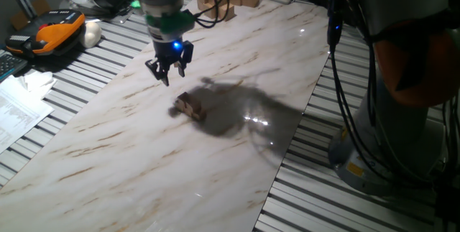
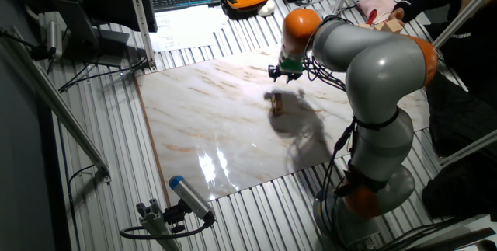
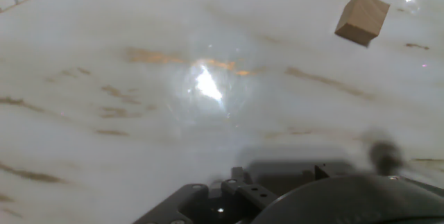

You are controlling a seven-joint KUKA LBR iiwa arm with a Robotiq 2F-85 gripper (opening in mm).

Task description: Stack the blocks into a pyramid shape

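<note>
Your end effector (image 1: 169,67) hovers open and empty above the tabletop (image 1: 108,160), beside the clustered blocks (image 1: 188,105), probably seeking another.

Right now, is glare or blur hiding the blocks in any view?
One fixed view: glare sits right of the blocks, arm shadow over them, slightly soft. Other fixed view: glare near the front edge, blocks tiny. Hand view: bright glare mid-frame, one block clear, gripper base blurred.

One gripper (image 1: 169,65) over the marble board (image 1: 144,138); one clump of small blocks (image 1: 189,105) just beside it, individual count unreadable. Hand view: one block (image 3: 361,19).
</note>
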